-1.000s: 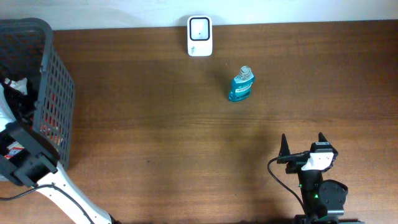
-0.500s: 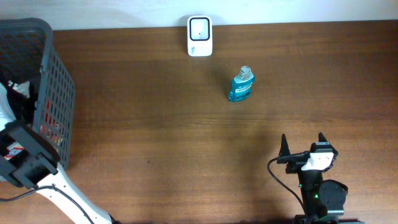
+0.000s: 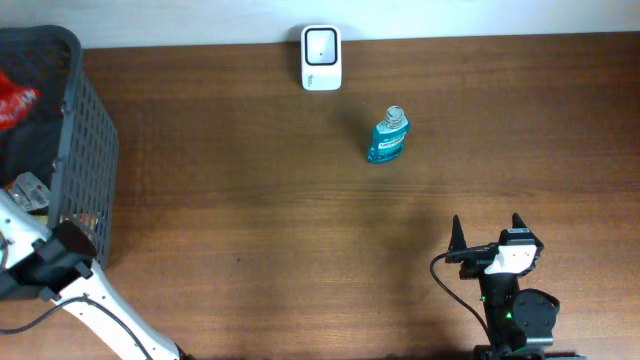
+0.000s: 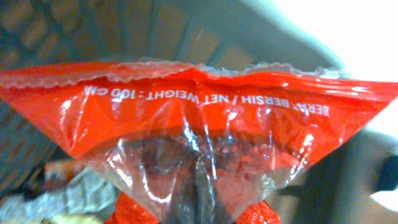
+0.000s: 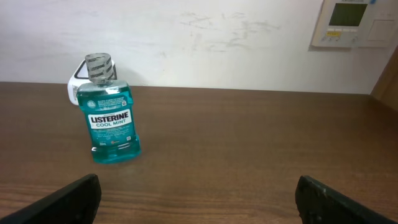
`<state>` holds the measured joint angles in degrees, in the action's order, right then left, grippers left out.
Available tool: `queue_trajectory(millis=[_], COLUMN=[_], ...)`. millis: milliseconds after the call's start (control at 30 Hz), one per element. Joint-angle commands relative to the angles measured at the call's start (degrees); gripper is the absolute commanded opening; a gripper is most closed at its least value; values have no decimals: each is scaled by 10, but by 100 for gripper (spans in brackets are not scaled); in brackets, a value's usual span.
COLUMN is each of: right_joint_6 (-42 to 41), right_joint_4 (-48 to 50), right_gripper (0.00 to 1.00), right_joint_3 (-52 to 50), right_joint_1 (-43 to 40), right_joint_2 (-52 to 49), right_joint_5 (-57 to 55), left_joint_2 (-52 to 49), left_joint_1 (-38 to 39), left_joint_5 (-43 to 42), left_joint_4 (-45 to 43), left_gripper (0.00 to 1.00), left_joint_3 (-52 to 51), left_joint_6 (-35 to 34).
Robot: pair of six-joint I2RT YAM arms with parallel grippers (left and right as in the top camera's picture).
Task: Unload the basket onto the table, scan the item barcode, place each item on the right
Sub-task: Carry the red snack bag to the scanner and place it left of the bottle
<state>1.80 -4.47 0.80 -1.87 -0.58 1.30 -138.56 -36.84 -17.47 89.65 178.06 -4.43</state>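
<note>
Left pincer (image 4: 199,186) clamped on red packet (image 4: 205,118) above left-edge basket (image 3: 95,150); I fear the slick film slipping; right pincer (image 5: 198,196) apart.

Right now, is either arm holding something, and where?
The left gripper pinches a red snack packet by its crumpled clear part; the right gripper is empty.

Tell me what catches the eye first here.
A red packet fills the left wrist view, over the grey basket at far left. A blue bottle stands alone on the table, near the white scanner at the far edge. The right gripper waits open at near right.
</note>
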Motion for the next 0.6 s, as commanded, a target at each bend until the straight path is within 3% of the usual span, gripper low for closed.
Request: queue_trajectory(millis=[0, 100, 200, 300, 400, 567], right_joint_6=[3, 3, 3, 3, 3, 3], right_joint_4=[-1, -1, -1, -1, -1, -1], right_gripper=[99, 98, 99, 99, 99, 99], right_joint_3=[-5, -5, -5, -5, -5, -5], right_joint_1=[3, 3, 3, 3, 3, 3], right_joint_2=[4, 4, 4, 4, 4, 4], right_joint_5=[-5, -5, -5, -5, -5, -5], left_joint_2=[52, 104, 131, 134, 132, 129], left_joint_1=[5, 29, 64, 151, 245, 381], left_joint_5=[-48, -54, -118, -130, -127, 0], left_joint_4=[-11, -17, 8, 69, 71, 70], left_gripper=[0, 0, 0, 0, 0, 0], left_joint_3=[17, 17, 17, 15, -16, -113], left_joint_6=[-84, -84, -84, -77, -45, -45])
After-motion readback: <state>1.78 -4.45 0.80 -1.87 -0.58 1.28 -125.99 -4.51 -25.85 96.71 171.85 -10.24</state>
